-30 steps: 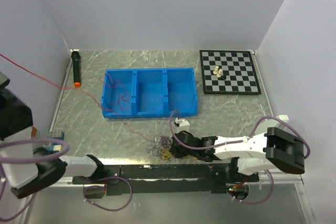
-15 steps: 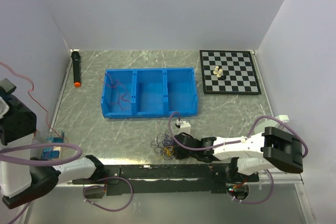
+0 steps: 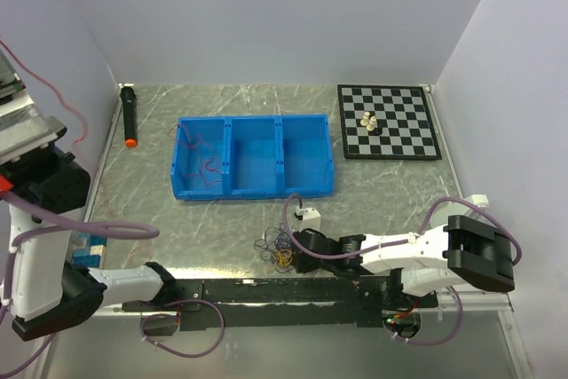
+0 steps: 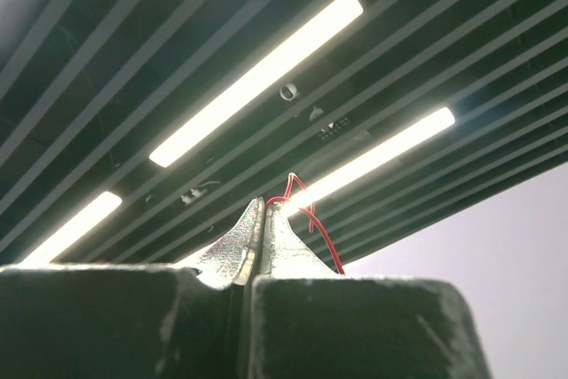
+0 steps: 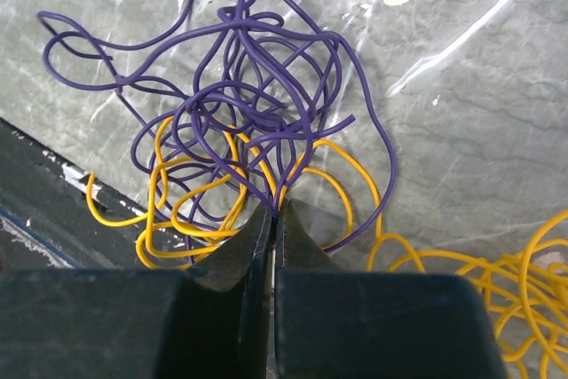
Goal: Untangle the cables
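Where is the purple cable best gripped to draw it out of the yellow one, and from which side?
Probably at the loose end of the purple cable, right of the clump in the right wrist view. It sticks out over bare table, no yellow cable crossing it, so a pincer could come from above, fingers across the strand.

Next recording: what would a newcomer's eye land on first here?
Probably the left end effector, pointing up at the ceiling lights and shut on a thin red wire. Next, the tangle of thin purple and yellow curly wires at the near edge of the grey marbled table, pinched by the right end effector. Behind it sits a blue plastic three-compartment bin with more red wire in its left compartment.
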Tool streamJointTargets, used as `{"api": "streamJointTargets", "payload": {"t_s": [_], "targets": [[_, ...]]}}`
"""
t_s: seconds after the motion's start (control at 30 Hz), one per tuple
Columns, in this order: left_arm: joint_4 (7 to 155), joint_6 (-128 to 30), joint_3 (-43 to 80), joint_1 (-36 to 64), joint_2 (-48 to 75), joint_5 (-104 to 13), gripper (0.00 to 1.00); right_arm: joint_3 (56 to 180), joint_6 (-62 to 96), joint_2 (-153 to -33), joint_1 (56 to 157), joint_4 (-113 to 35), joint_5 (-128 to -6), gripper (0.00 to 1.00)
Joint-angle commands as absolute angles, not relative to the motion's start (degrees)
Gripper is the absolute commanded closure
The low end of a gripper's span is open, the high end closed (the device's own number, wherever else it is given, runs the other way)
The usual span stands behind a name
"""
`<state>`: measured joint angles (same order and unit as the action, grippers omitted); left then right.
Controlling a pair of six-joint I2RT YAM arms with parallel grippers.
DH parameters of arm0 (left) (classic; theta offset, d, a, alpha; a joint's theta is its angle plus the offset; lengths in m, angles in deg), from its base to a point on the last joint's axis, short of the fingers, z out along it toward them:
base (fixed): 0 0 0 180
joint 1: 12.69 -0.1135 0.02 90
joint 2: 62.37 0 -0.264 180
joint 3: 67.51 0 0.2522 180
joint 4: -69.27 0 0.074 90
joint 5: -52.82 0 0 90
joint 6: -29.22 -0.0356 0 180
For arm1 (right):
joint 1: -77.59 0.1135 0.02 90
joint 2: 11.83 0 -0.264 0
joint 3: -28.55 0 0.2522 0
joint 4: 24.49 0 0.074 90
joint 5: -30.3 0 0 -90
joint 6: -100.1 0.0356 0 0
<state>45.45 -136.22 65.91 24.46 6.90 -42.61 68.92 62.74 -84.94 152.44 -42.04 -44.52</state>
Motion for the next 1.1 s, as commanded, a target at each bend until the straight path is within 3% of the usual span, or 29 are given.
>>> {"api": "streamJointTargets", "payload": {"t_s": [0.0,0.23,0.43,0.7,0.87,1.07], "targets": [[41.65,-138.29,65.87,24.23,9.07,-39.64,0.99,68.15,62.57,-82.94,153.35,-41.68,-43.88,1.0],[43.48,-136.03,70.53,20.46,15.06,-34.45,0.98,67.71,62.92,-82.41,153.79,-41.41,-43.79,1.0],[41.9,-125.84,68.16,5.17,18.39,-34.63,0.98,67.27,63.1,-82.06,153.97,-41.06,-43.53,1.0],[47.97,-114.13,85.29,-1.08,28.85,-34.27,0.98,66.57,63.63,-82.5,154.06,-40.18,-43.88,1.0],[43.75,-114.57,86.09,-1.17,31.23,-35.59,0.98,67.27,63.27,-83.55,154.14,-40.01,-44.06,1.0],[40.59,-110.53,78.28,-4.16,28.69,-35.68,0.98,66.66,63.8,-82.94,154.41,-39.66,-43.88,1.0]]}}
